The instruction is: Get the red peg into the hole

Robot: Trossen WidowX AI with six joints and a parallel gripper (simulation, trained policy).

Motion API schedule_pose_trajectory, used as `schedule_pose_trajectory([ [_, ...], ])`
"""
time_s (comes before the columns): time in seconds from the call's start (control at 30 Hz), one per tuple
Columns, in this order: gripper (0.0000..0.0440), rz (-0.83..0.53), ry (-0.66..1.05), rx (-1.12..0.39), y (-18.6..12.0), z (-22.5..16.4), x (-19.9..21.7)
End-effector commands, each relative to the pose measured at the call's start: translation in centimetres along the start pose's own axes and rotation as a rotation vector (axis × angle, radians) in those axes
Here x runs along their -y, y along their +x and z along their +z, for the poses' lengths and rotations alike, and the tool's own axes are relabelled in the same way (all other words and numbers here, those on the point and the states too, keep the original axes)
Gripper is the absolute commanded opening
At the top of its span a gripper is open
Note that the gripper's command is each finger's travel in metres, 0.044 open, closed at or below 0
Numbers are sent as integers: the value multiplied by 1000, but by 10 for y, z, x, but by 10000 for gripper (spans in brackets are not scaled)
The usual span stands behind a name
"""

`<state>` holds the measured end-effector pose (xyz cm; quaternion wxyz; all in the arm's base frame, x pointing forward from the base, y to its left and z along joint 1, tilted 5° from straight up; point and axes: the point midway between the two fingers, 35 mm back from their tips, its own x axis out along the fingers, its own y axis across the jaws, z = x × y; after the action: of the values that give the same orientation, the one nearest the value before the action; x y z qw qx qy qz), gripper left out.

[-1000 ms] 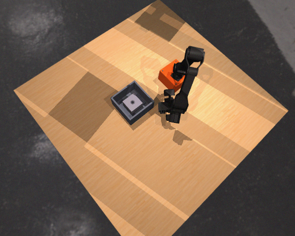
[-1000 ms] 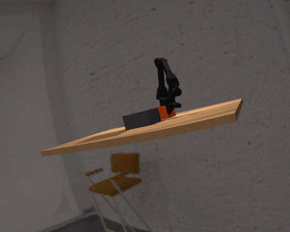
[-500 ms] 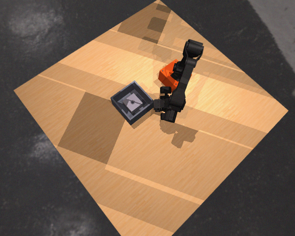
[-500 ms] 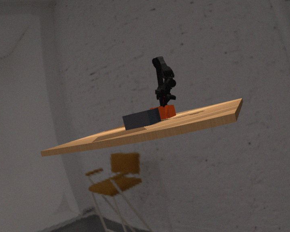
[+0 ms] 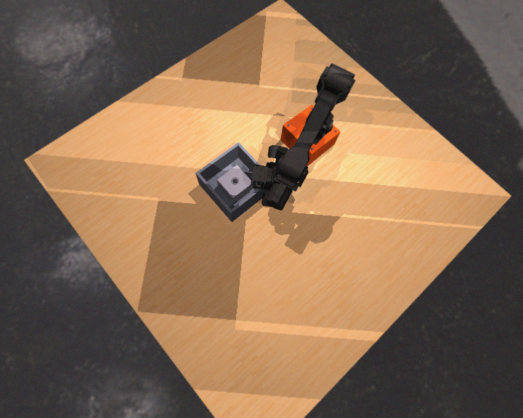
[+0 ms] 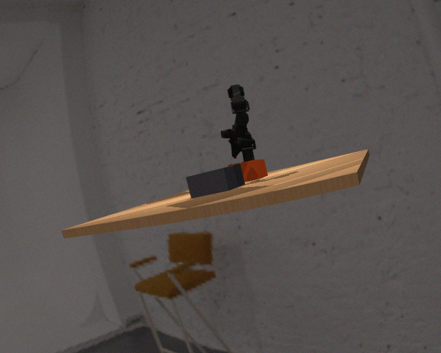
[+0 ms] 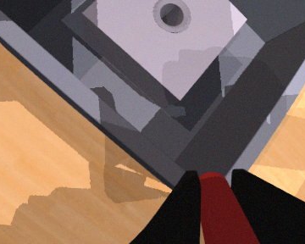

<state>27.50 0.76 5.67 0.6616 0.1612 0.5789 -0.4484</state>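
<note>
The gripper (image 6: 234, 151) (image 7: 215, 174) is shut on the red peg (image 6: 234, 157) (image 7: 223, 207), held up off the table with its tip showing just past the fingertips. In the wrist view the peg tip appears over a corner of the open grey box (image 5: 216, 197) (image 6: 207, 184) (image 7: 244, 106). In the exterior view it is higher than the box rim. The pale plate (image 5: 225, 181) (image 7: 130, 30) lies inside the box, its round hole (image 5: 234, 181) (image 7: 172, 14) empty and off to one side of the peg. In the top view the arm hides the peg and fingertips.
The orange base block (image 5: 327, 144) (image 6: 255, 170) stands behind the box, under the arm (image 5: 318, 117). The wooden table (image 5: 306, 279) (image 6: 289, 195) bears the box and base. The box walls rise around the plate. Shadows cross the table and plate.
</note>
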Motion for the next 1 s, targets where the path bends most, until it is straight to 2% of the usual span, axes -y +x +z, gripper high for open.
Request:
schedule_pose_trajectory([
  [0.0,0,7,29,5,2,18,1],
  [0.43,0,42,64,-32,37,72,6],
  [0.73,0,97,22,-69,69,91,1],
  [0.8,19,105,4,-85,77,90,1],
  [0.97,135,118,-32,-129,95,87,-1],
])
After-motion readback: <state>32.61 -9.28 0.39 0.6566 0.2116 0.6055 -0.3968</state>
